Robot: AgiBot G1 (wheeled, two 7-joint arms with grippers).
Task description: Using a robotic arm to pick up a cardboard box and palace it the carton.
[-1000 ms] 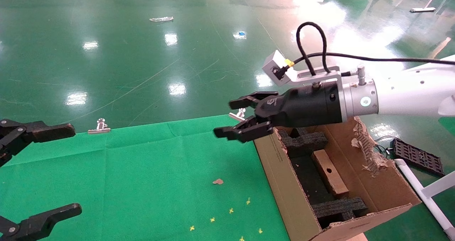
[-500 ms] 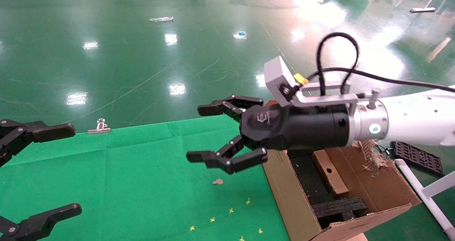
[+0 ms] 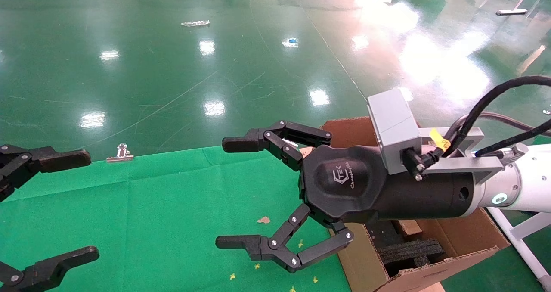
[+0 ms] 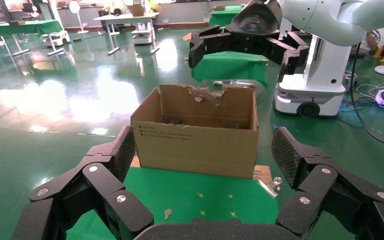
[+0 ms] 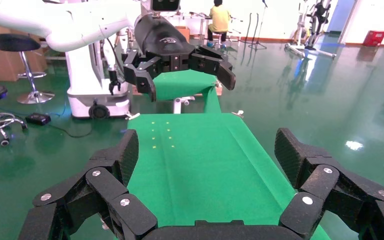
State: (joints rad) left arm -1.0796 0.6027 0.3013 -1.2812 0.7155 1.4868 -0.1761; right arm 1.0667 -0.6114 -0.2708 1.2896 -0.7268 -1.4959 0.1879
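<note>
- white tubular robotic arm's right gripper (image 3: 241, 193): fingers spread, empty, above the green cloth (image 3: 163, 214).
- large brown corrugated carton (image 3: 366, 262) sits behind its wrist.
- risk: swinging back could clip the carton wall.
- left gripper (image 3: 47, 206) spread, idle.

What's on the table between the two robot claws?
Mostly bare green cloth between left claw and right claw; head view shows one brown scrap near the right one.

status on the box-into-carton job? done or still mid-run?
Looks done: the cardboard box lies inside the carton, next to the black foam inserts, mostly hidden by the arm. In hand: nothing. The right gripper is open and empty, held above the green cloth beside the carton. The left gripper sits open at the table's left edge. Left: apparently nothing; no other box shows on the cloth.
</note>
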